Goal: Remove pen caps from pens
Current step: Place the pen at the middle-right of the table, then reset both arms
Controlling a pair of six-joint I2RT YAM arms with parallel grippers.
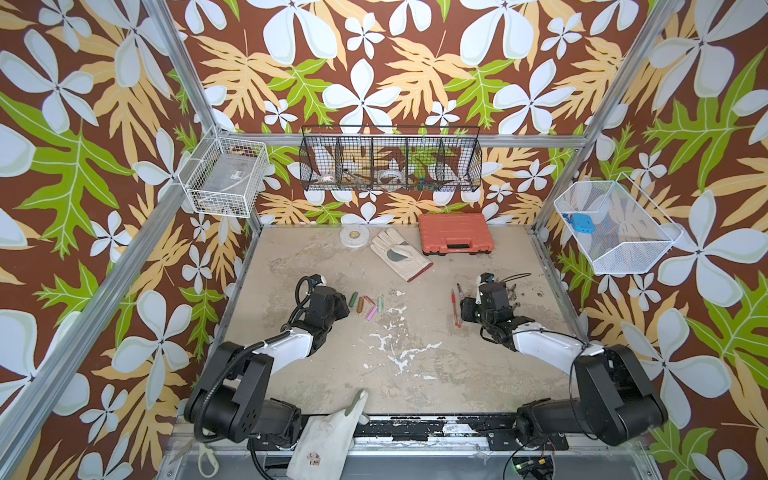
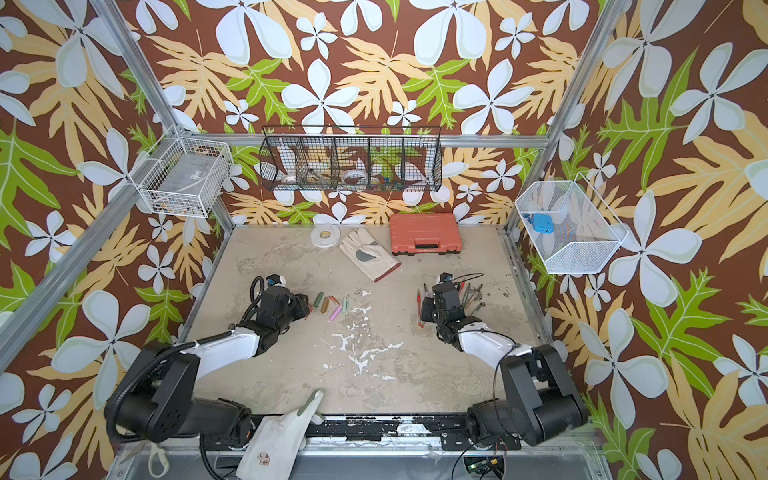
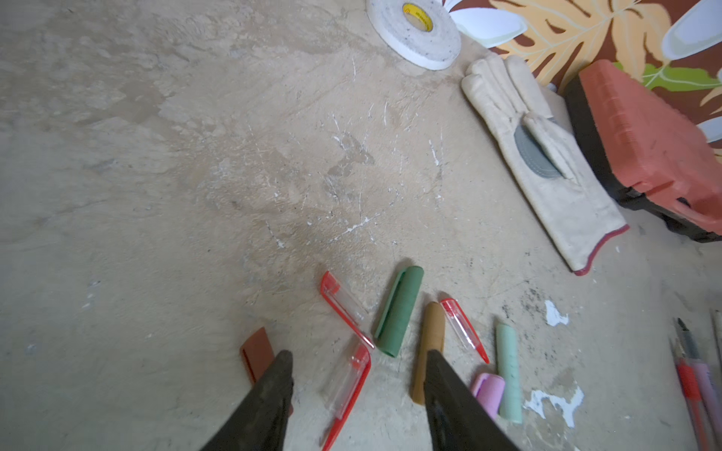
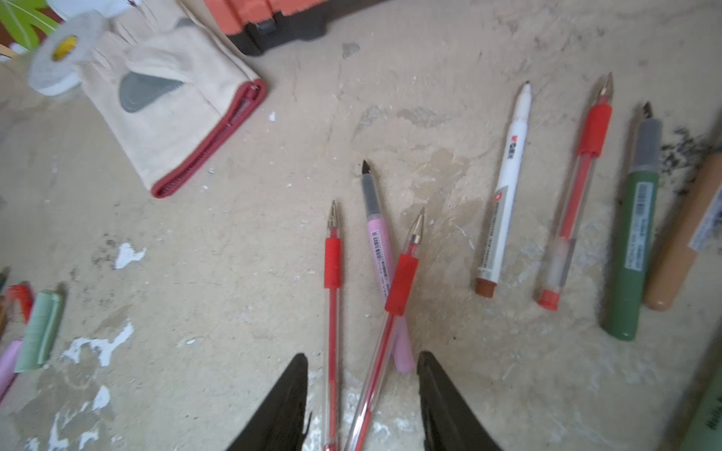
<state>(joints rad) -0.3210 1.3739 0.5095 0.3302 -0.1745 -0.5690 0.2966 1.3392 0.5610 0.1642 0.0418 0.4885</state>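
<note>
Pen caps are gathered at 9 o'clock on the counter beside the spread left claw, uncapped pens at 3 o'clock around the spread right claw, so both are best lifted straight up, nothing being dragged.

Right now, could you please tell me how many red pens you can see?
3: one red pen and another, crossing the pink pen, lie by the right gripper; a third is beside the white marker. More may be hidden.
</note>
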